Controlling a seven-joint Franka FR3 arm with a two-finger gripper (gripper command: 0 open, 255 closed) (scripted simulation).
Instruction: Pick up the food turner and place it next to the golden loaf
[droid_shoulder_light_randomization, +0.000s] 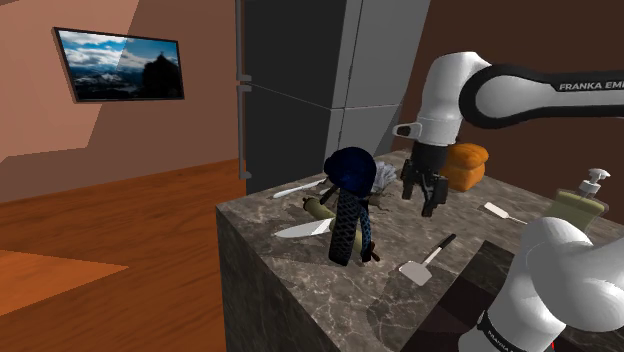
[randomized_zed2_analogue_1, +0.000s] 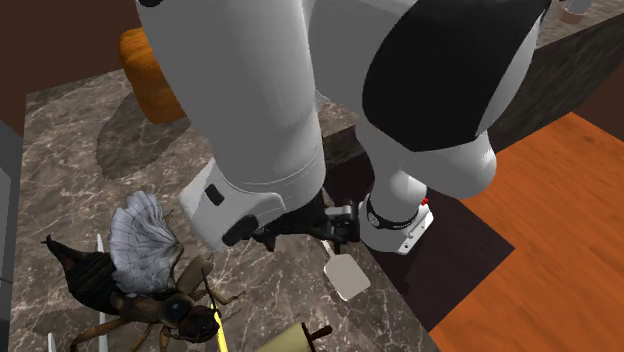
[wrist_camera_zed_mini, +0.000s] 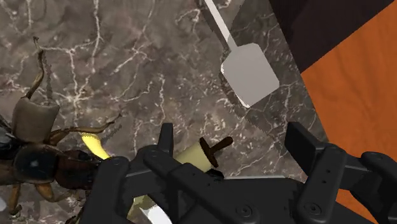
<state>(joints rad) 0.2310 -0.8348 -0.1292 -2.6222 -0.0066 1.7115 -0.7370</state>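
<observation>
Tool (droid_shoulder_light_randomization: 422, 200) hangs released over the marbled tabletop (droid_shoulder_light_randomization: 300, 265), fingers apart and clasping nothing. The food turner (droid_shoulder_light_randomization: 428, 258) lies flat near the tabletop's edge, apart from the tool. The golden loaf (droid_shoulder_light_randomization: 468, 165) sits beyond the tool, well apart from the food turner.

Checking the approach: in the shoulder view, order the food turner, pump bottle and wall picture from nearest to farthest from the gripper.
1. Food turner, on the counter just below the gripper.
2. Pump bottle, at the counter's right end in this view.
3. Wall picture, far off at the upper left.
</observation>
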